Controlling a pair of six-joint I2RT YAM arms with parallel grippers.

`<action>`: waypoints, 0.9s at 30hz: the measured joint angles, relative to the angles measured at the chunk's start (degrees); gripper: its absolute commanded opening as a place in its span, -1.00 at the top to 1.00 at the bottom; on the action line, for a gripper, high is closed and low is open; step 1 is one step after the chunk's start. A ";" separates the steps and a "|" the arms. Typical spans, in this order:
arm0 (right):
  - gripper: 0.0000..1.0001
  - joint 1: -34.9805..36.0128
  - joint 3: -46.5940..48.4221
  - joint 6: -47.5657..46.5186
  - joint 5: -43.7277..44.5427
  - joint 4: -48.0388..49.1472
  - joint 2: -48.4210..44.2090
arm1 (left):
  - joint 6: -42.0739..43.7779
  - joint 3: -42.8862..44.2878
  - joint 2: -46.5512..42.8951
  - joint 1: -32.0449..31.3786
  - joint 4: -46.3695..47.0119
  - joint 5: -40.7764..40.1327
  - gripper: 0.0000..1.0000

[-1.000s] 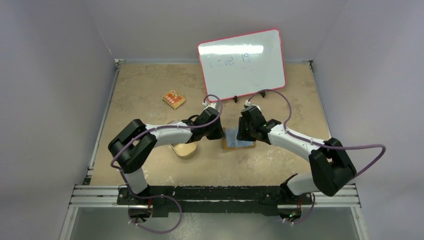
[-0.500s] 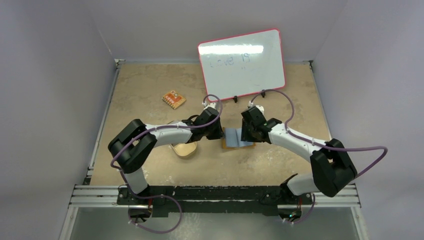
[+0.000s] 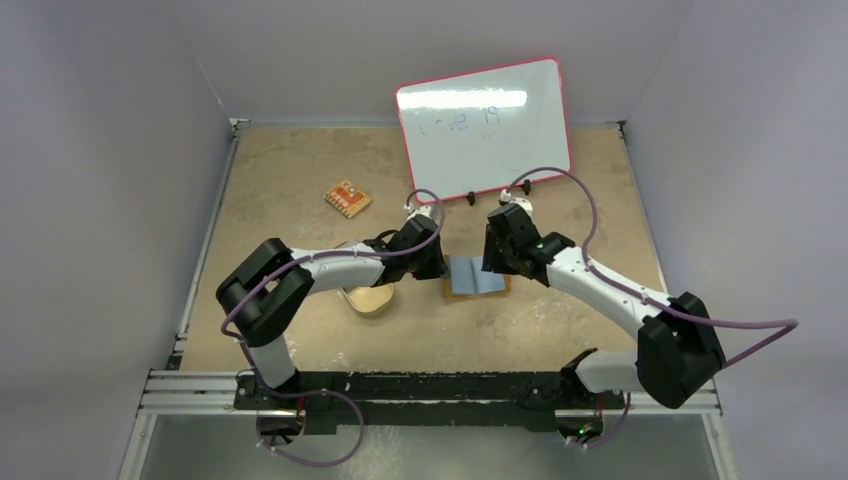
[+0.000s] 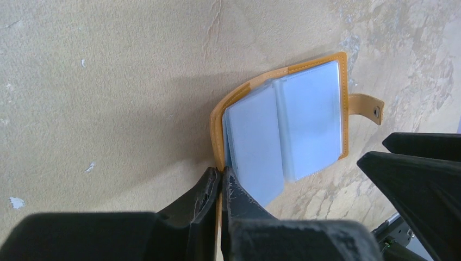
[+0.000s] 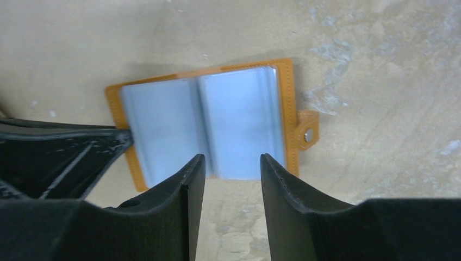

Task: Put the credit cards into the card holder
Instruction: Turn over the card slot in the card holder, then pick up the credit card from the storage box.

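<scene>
Two right fingers (image 5: 179, 201) backed off card holder (image 5: 288, 98).

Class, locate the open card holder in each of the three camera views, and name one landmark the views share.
Top external: card holder near the picture's middle.
Left wrist: right of centre, lying open above the left gripper.
Right wrist: centre, just beyond the open right gripper.
Shared landmark: the left gripper pinching the holder's orange edge.

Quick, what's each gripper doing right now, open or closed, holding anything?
Left gripper: closed, pinching the card holder by its cover edge.
Right gripper: open, holding nothing.
</scene>
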 measured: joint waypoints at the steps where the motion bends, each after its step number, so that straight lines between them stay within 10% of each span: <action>1: 0.13 -0.02 0.00 -0.07 -1.07 0.63 -0.50 | 0.02 0.00 -0.02 0.00 -0.04 -0.11 0.82; 27: -0.18 -0.04 -3.65 0.07 -9.90 12.57 5.11 | 25.49 1.99 -20.61 2.21 -32.54 -27.04 -0.28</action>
